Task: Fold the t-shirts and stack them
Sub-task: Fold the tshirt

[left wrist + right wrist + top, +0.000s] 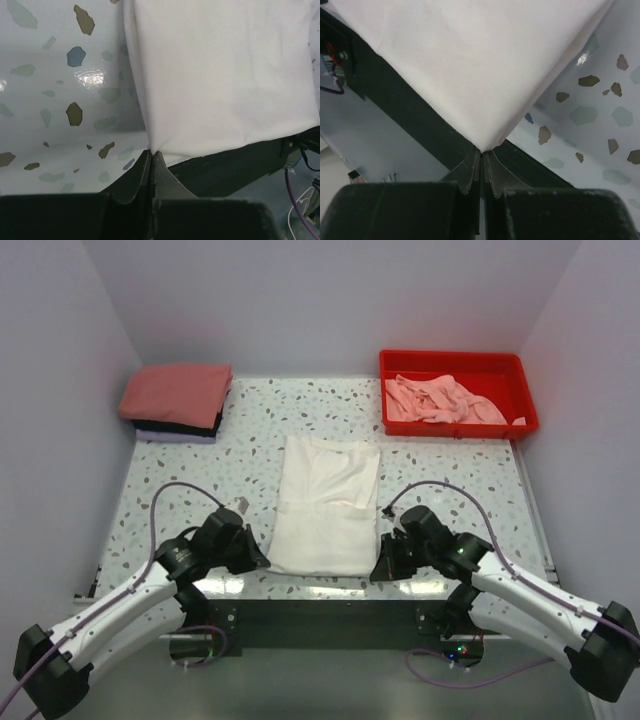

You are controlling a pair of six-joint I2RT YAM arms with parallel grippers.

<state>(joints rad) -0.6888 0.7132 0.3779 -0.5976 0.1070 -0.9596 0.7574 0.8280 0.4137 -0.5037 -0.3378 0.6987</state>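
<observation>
A white t-shirt (325, 502) lies as a long folded strip in the middle of the table, its near end at the front edge. My left gripper (262, 562) is shut on its near left corner (152, 150); my right gripper (380, 568) is shut on its near right corner (483, 149). Both wrist views show white cloth (220, 80) (470, 65) pinched at the fingertips. A stack of folded t-shirts (177, 400), salmon-red on top of black and lavender, sits at the back left. Light pink t-shirts (440, 400) lie crumpled in the red tray.
The red plastic tray (455, 365) stands at the back right. White walls close in the speckled table (200, 480) on three sides. The dark front edge of the table (330, 585) runs just below the shirt's near end.
</observation>
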